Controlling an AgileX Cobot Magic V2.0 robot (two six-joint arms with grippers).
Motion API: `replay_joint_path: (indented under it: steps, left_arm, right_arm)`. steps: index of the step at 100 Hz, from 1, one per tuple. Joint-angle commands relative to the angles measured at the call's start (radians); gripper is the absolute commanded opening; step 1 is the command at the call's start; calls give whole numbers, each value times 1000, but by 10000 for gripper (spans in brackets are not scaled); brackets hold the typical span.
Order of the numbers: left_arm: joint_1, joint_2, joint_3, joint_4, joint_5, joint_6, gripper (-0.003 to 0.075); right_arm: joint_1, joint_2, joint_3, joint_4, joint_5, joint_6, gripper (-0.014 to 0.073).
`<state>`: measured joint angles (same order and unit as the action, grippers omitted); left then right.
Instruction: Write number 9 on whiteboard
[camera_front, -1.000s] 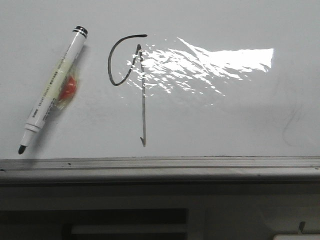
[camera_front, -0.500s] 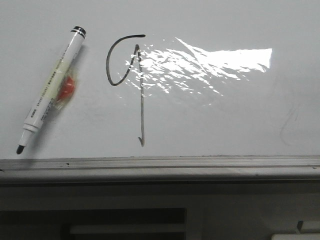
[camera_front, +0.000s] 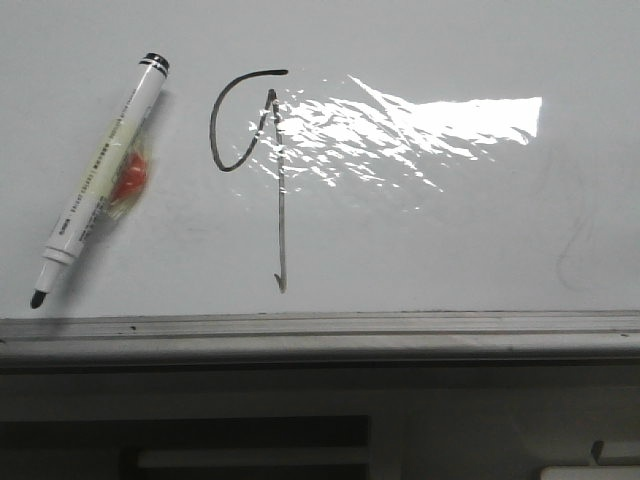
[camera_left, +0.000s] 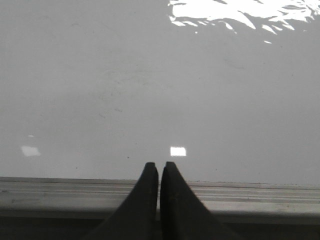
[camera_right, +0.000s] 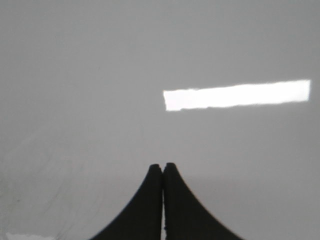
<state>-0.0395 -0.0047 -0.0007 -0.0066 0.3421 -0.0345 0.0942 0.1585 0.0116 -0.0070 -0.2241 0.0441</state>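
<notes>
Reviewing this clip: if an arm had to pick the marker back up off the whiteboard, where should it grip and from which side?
Grip the marker mid-barrel, coming straight down with the jaws across its width. It lies flat and slanted on the whiteboard, bare tip toward the edge strip, so avoid that end.

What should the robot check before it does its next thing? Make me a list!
1. Thin black hand-drawn number 9 finished, loop and tail: ok.
2. White marker pen lying flat on the glossy white whiteboard, left of the 9: ok.
3. Marker cap on: not ok, black tip bare.
4. Left gripper shut, empty: ok.
5. Right gripper shut, empty: ok.
6. Ink dry: cannot tell.
</notes>
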Motion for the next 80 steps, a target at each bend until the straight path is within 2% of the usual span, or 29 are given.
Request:
replay_joint_path:
  steps: [1,15,33,51,62,80]
  left_arm:
    - [1,-27,19,-7,-41,-8,-20]
    - [1,-27,19,-7,-41,-8,-20]
    - [1,-27,19,-7,-41,-8,-20]
    - [1,-27,19,-7,-41,-8,-20]
    - [1,-27,19,-7,-41,-8,-20]
    - [1,-27,19,-7,-41,-8,-20]
  right_arm:
    - [-45,-20,27,-26,-43,12,-62]
    - [-110,-73,28,-50,50,12,-61]
    - [-171,-189,28,-59,266,12,-62]
    - [-243,-185,28,-61,437,14,-61]
    - [-250,-185,28,-63,535,10,-62]
    - [-250,-185,28,-67,539,7,-62]
